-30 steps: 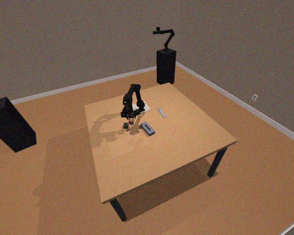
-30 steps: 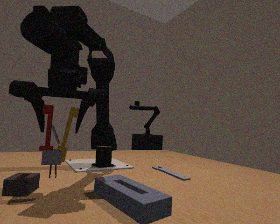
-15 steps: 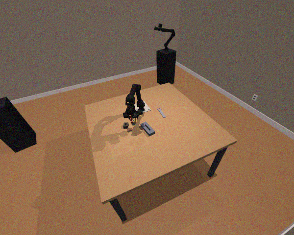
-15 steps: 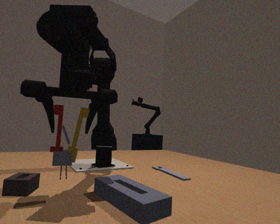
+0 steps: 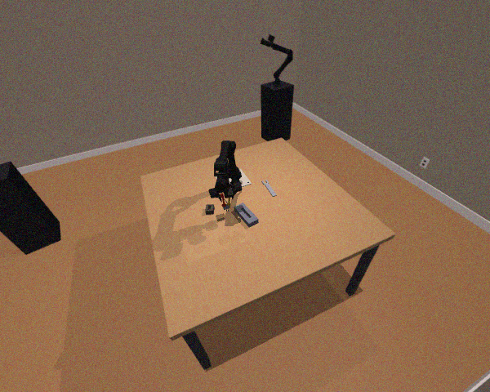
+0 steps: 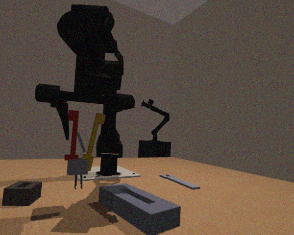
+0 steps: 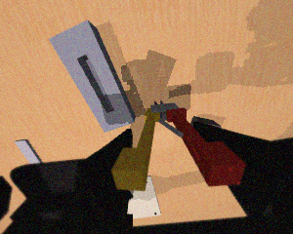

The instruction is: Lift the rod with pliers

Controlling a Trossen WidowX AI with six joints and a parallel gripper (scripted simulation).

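- One broad pale wooden table (image 5: 278, 253) (image 6: 218, 202) (image 7: 186, 19) carries everything here, and the one black six-joint arm (image 5: 227, 153) (image 6: 91, 50) stands toward its far side.
- The long blue-grey block (image 5: 251, 220) (image 6: 164, 209) (image 7: 70, 54) lies on the near right of the fingers (image 5: 214, 193) (image 6: 63, 121). Seen from the exterior, its long axis slants from far left to near right.
- The locking pliers, with one red and one yellow handle and a grey metal body (image 5: 225, 207) (image 6: 77, 167) (image 7: 166, 108), hang upright above the table. The fingers are closed on the spread handles.
- The small dark box-shaped holster (image 5: 210, 208) (image 6: 19, 196) (image 7: 205, 121) lies to the left, apart from the pliers.
- The narrow dark channel (image 5: 246, 211) (image 6: 139, 194) (image 7: 95, 85) follows the block's length. The rod should be inside it, though I cannot make it out reliably.
- The thin jaws stand apart, pointing down, above the table and left of the block. The coming move seems to be a carry right and nearer, then lining the jaws up with that slant before lowering; misaligned, they could catch the channel's rim.
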